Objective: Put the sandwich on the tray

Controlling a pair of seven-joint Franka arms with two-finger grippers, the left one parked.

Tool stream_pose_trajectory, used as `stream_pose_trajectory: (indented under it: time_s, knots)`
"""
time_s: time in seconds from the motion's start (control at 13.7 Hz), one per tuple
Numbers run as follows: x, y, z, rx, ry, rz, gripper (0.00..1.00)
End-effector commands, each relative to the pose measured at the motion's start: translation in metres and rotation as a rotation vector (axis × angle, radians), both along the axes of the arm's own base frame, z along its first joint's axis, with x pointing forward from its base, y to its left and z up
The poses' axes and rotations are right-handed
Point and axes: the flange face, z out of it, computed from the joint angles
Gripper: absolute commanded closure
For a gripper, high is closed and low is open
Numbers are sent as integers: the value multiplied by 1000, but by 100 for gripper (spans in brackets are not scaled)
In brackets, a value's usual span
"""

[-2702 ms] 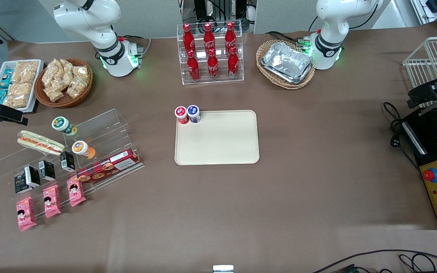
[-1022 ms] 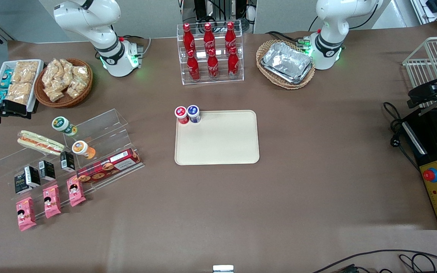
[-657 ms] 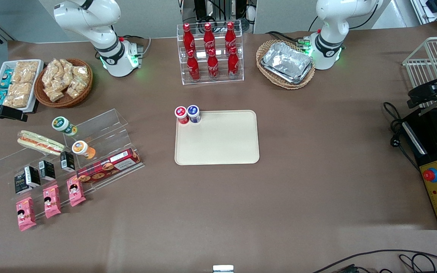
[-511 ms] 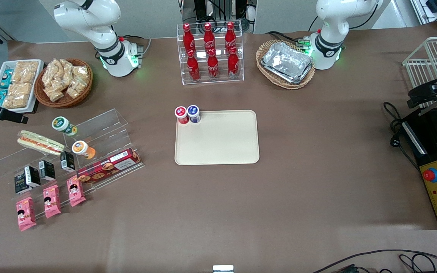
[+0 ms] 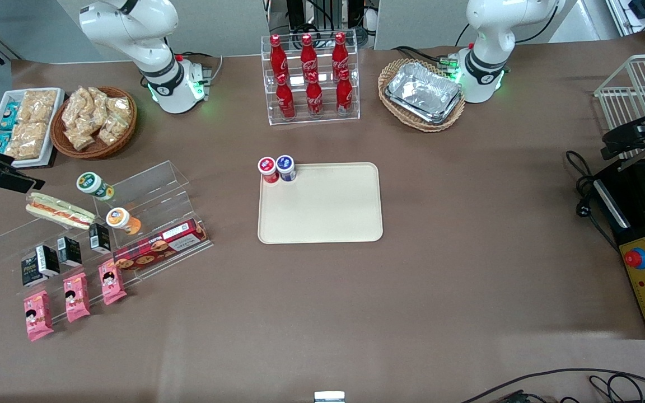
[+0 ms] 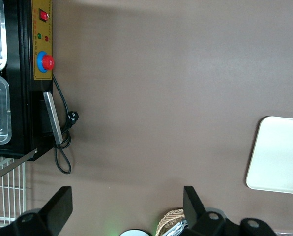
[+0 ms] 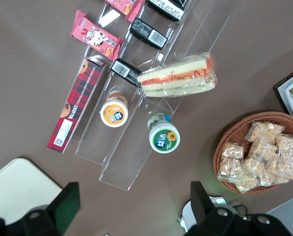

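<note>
**Sandwich on the acrylic rack, tray bare but for two cups**

The flat cream-beige rectangular plastic tray (image 5: 320,203) lies mid-table, two small lidded cups (image 5: 277,168) on its corner. The clear stepped acrylic rack (image 5: 98,224) stands toward the working arm's end. On it rests the clear-wrapped wedge sandwich (image 5: 59,210), untouched. The black two-finger gripper (image 7: 131,206) hangs above the rack, fingers (image 7: 68,204) spread apart, holding nothing.

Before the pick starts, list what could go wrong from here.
The sandwich lies on the clear acrylic stand close to the green-lidded cup and a black carton; the descending gripper, jaws open, might bump them. On the tray, two cups crowd one corner.
</note>
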Motion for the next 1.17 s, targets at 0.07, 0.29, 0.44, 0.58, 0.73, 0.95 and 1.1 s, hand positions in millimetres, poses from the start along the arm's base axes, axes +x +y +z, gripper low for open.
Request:
stream_pose_trajectory:
  time_s: [0.07,0.29,0.44,0.58,0.73,0.95,1.1]
  knots:
    - [-5,-8,3,25,-2,-42,0]
    - [-7,-24,10,18,-29,-67,0]
    - [-8,-29,12,18,-34,-73,0]
    - [-9,-30,11,19,-21,-92,0]
    - [-8,-29,10,-3,-10,-195,0]
    - [-7,-28,9,-41,1,-320,0]
    - [-5,-31,4,-68,11,-384,0]
